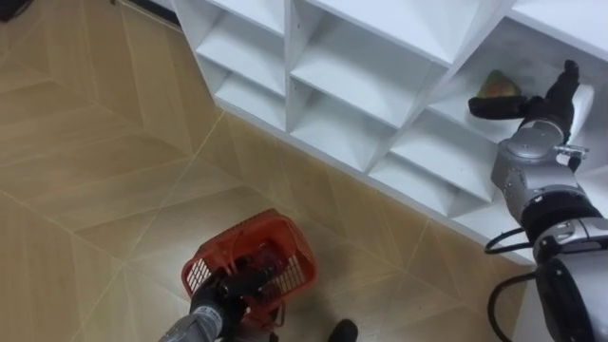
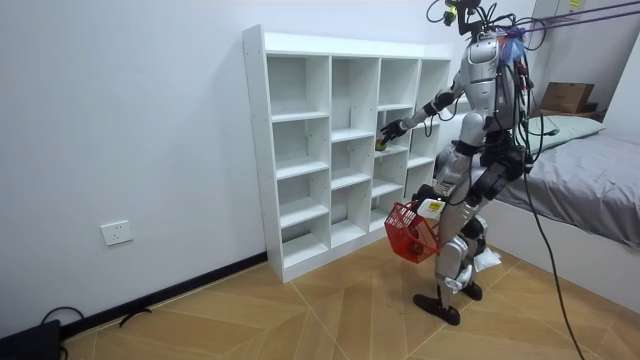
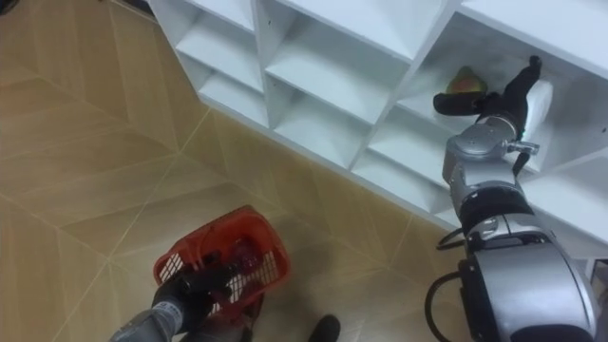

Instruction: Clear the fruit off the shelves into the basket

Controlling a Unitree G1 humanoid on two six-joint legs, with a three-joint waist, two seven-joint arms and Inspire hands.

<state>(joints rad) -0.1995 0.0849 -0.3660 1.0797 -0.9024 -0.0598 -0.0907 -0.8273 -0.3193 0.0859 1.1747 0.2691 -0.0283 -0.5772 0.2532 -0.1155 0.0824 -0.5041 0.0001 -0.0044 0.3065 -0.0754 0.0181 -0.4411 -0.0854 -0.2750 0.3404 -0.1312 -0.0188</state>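
A green and red fruit (image 1: 498, 85) lies in a compartment of the white closet shelves (image 1: 361, 85), on the right side. My right hand (image 1: 494, 106) reaches into that compartment, its dark fingers stretched out along the fruit's near side and touching it. Low at the left, my left hand (image 1: 223, 294) is curled round the edge of a red mesh basket (image 1: 285, 237), which hangs above the wooden floor. Something dark lies inside the basket; I cannot tell what it is. In the room view I stand upright before the shelves, the basket (image 2: 408, 232) at knee height.
The other shelf compartments I see hold nothing. A bed (image 2: 590, 170) with a grey cover stands close behind me, with a cardboard box (image 2: 565, 97) beyond it. Open wooden floor (image 1: 114, 171) stretches to my left.
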